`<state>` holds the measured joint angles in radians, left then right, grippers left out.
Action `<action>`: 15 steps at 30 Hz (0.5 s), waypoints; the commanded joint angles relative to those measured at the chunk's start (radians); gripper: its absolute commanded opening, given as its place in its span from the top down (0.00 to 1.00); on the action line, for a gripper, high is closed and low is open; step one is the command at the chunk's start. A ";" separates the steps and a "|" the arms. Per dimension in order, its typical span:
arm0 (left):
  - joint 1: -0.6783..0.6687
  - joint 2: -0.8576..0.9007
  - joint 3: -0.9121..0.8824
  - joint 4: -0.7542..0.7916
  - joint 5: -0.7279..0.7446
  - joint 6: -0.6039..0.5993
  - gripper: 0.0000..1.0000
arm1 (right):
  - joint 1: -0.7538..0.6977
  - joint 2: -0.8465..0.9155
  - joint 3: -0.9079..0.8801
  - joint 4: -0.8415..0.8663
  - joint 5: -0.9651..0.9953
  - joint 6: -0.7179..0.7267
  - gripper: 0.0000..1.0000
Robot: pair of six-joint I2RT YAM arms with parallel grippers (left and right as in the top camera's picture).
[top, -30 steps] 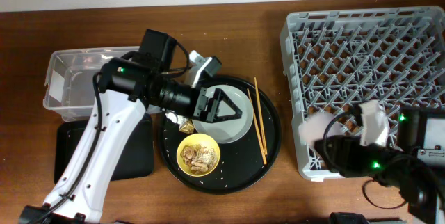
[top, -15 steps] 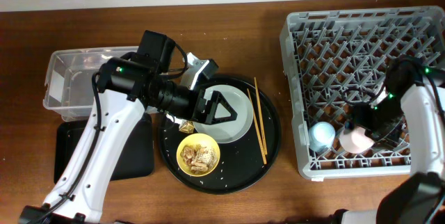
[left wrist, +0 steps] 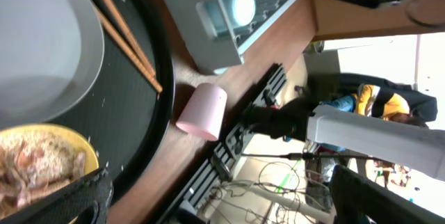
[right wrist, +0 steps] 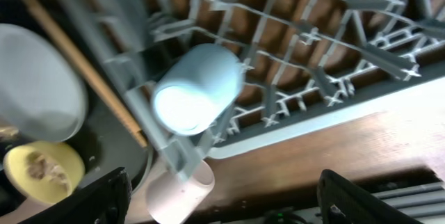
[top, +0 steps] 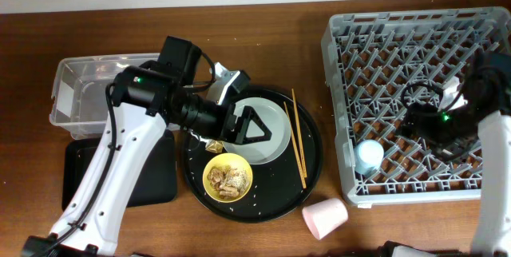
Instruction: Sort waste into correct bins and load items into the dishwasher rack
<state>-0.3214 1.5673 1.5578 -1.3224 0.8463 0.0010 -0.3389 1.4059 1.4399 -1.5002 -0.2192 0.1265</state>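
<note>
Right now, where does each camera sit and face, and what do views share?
Overhead: fixed above the table, looking straight down on rack, round tray and both arms.
Left wrist: low over the plate, facing the rack corner and pink cup; own fingers at bottom corners.
Right wrist: above the rack's near corner, looking down at the blue cup; own fingers at bottom corners.
Shared: all three show the pink cup lying outside the rack, the blue cup inside.

Covered and cropped parts
Left arm covers part of the shallow black tray (top: 158,175); left hand (top: 255,129) overlaps the plate (top: 265,152). In the right wrist view the pink cup (right wrist: 175,196) runs off the bottom edge.
</note>
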 commanded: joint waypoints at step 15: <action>-0.679 -0.135 -0.473 0.360 -0.595 -0.183 0.07 | -0.002 -0.427 0.019 -0.115 -0.136 -0.048 0.07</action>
<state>-0.9543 1.4364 1.1984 -1.0908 0.2783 -0.1619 -0.3389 0.9749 1.4494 -1.6142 -0.3431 0.0814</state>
